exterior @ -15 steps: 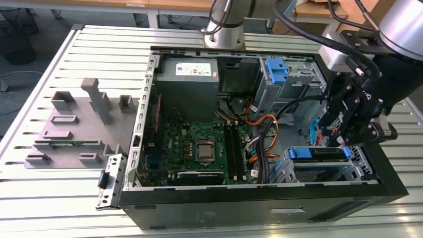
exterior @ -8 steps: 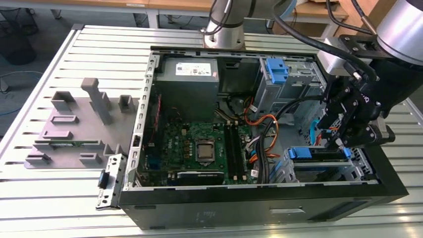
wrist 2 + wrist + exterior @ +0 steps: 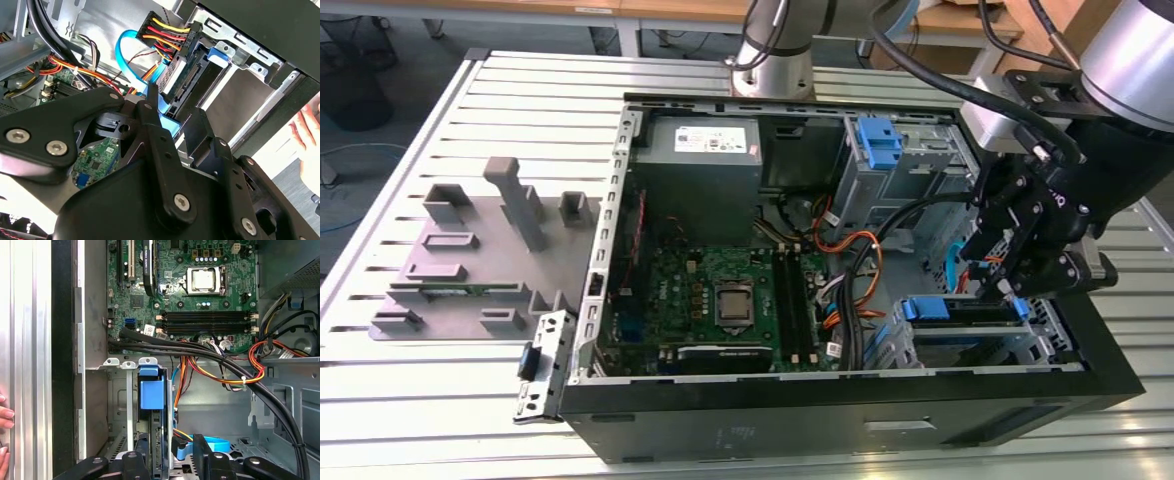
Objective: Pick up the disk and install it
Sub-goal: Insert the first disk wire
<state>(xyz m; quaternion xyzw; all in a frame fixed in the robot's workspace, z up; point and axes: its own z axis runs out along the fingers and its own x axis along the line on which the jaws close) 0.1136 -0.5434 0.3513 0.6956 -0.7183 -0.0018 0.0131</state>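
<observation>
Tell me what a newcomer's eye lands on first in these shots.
Probably the open computer case on the slatted table, green motherboard exposed. At the exterior view's right, the gripper hangs over the drive cage, where the disk with its blue tab stands edge-up in a slot, between the fingers in the first wrist view. A person's hand shows beside the case.

The end effector (image 3: pixel 170 460) is cut off by the picture's edge in the first wrist view. Its fingers cover the near end of the disk (image 3: pixel 156 440). A hand (image 3: pixel 4 432) well off to the side is cropped at the edge.
</observation>
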